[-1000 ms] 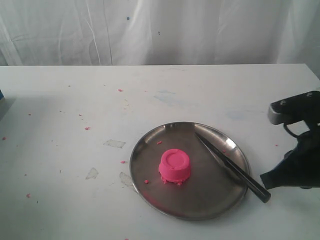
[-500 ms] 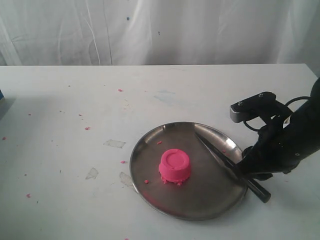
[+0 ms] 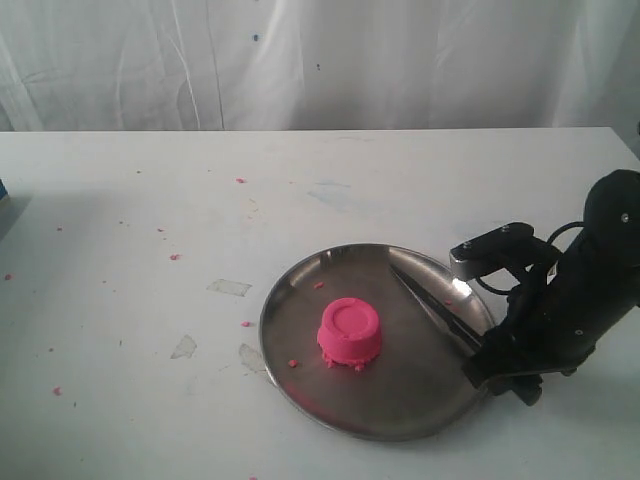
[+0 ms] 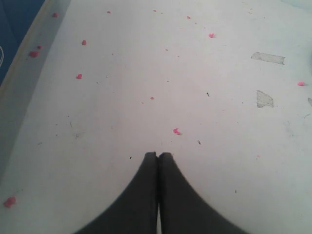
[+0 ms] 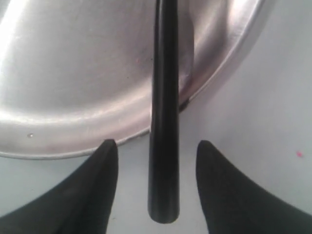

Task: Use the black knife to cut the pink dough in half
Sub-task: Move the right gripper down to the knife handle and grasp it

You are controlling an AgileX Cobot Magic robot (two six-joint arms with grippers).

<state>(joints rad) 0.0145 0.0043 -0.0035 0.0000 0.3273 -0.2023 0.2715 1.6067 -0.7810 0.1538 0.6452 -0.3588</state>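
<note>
The pink dough [image 3: 350, 331], a cup-shaped lump with a round flat top, stands whole near the middle of the steel plate [image 3: 300, 300]. The black knife [image 3: 428, 305] lies across the plate's right side, blade pointing to the far rim, handle [image 5: 164, 146] sticking out over the near-right rim. My right gripper [image 3: 500, 375] [image 5: 157, 146] is open and low over the handle, one finger on each side, with gaps between the fingers and the handle. My left gripper [image 4: 158, 155] is shut and empty above bare table; it does not show in the exterior view.
Tiny pink crumbs [image 3: 246, 324] dot the white table [image 3: 150, 200] and the plate. Clear tape scraps [image 3: 229, 287] lie left of the plate. A blue object [image 4: 17, 19] sits at the table's left edge. A white curtain hangs behind.
My right arm has come in from the right edge and lowered over the knife handle. The dough, knife and plate have not moved.
</note>
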